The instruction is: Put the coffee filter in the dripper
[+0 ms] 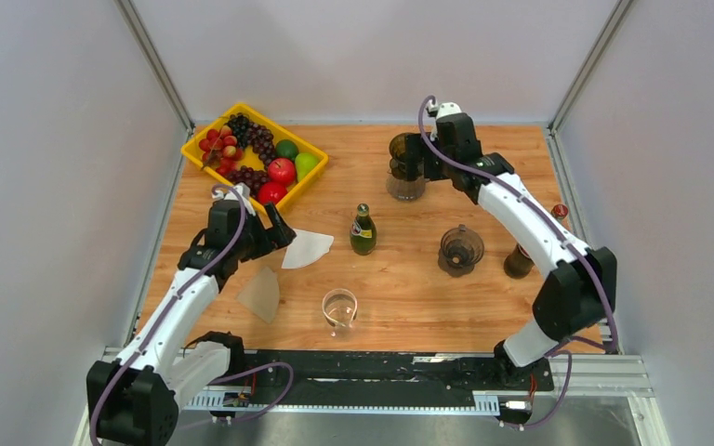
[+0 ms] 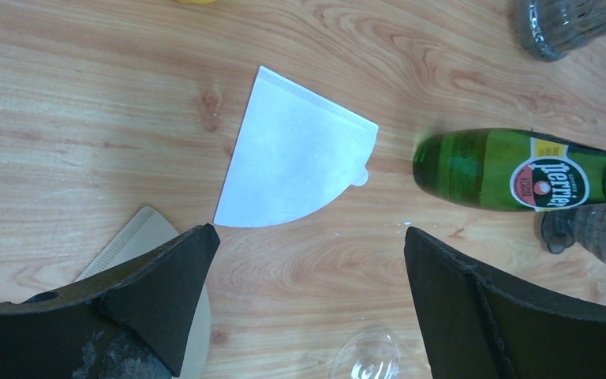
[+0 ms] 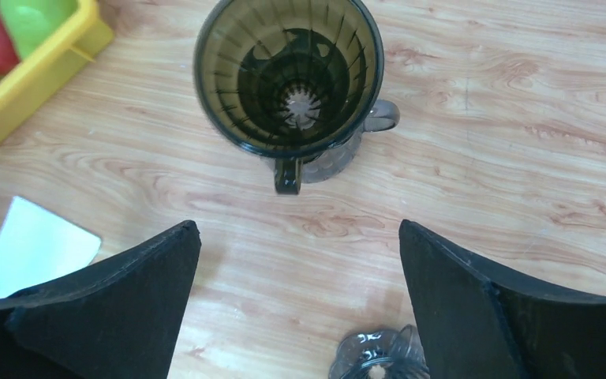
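We log: dripper (image 3: pixel 288 75) empty, at 12 o'clock of right gripper (image 3: pixel 300 229), jaws apart. Left gripper (image 2: pixel 309 237) jaws apart, nothing held; white filter (image 2: pixel 292 162) flat on table (image 2: pixel 87 95) at its 12 o'clock. Pick, placement pending.

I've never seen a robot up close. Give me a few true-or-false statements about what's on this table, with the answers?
1. The white filter lies flat on the table, not in a dripper. True.
2. The left tool is gripping the white filter. False: its jaws stand open above it, holding nothing.
3. The green bottle lies on its side. False: the top view shows it standing upright.
4. The dripper ahead of the right tool has no filter in it. True.
5. The fruit tray is blue. False: it is yellow.
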